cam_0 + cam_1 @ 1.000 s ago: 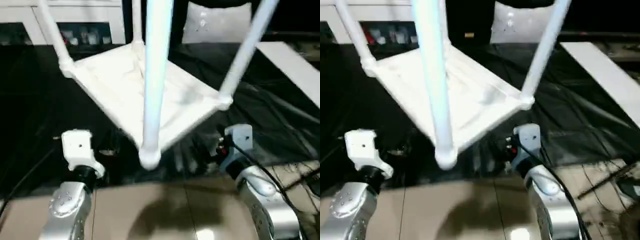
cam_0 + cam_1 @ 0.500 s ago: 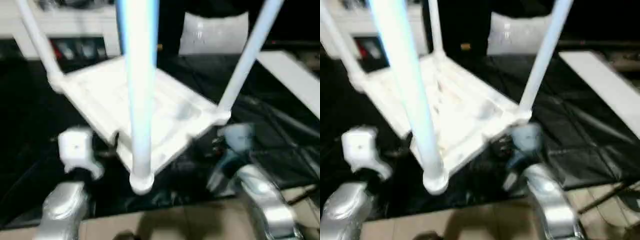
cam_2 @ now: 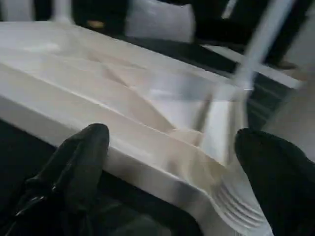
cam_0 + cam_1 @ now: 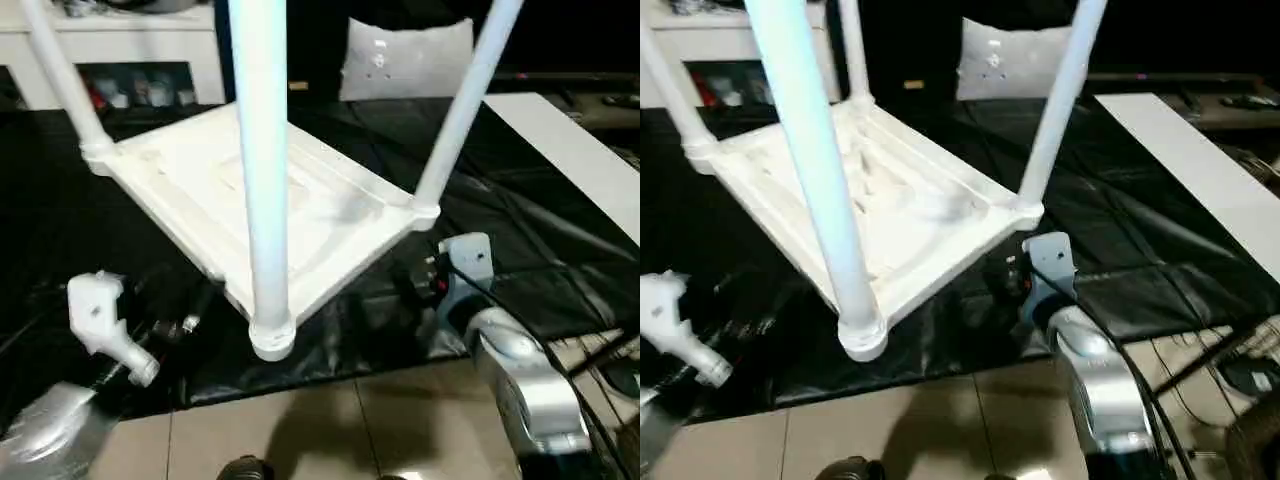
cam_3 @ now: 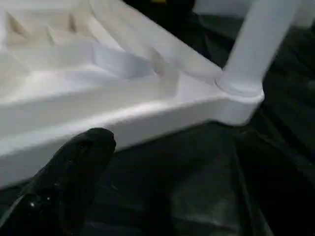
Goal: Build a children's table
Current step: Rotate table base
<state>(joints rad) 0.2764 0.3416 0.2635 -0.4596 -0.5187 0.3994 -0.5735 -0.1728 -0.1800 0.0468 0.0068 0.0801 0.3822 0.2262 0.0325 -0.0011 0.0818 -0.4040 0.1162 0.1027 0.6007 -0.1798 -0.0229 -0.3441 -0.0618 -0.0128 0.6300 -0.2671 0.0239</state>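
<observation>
Left arm swung outward; upturned children's table (image 4: 300, 215) just beyond both wide-spread fingers (image 3: 78, 162).

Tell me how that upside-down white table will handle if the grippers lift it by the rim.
The children's table looks like thin ribbed plastic, so probably light and fairly stiff. Its upright legs may make it top-heavy and prone to tipping. The smooth rim could slip between the black fingers.

Left claw (image 3: 167, 167) and right claw (image 4: 425, 285) both spread wide
</observation>
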